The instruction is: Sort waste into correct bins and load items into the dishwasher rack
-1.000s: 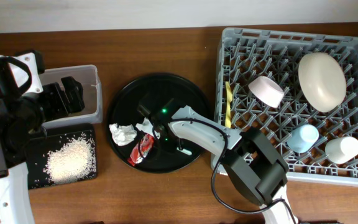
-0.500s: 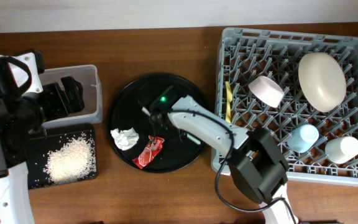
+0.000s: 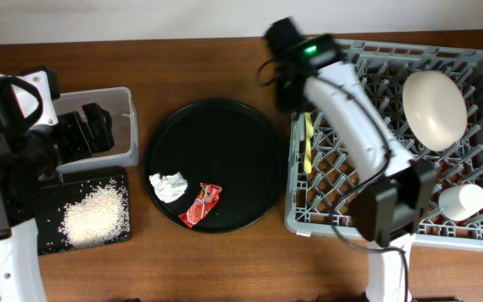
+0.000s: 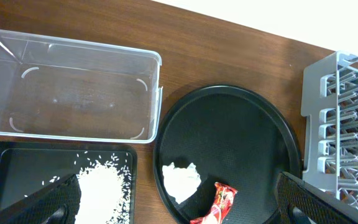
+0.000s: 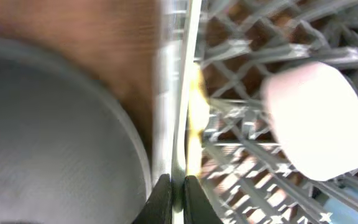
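Mint green spoon (image 5: 185, 93) in end effector (image 5: 176, 182)

Brown wood table (image 3: 225, 67) w/ pale wall strip (image 3: 141, 17) behind, even light.

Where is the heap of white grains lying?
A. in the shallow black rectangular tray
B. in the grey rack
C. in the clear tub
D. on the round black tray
A: the grains lie in the black rectangular tray, while the clear tub beside it holds nothing.
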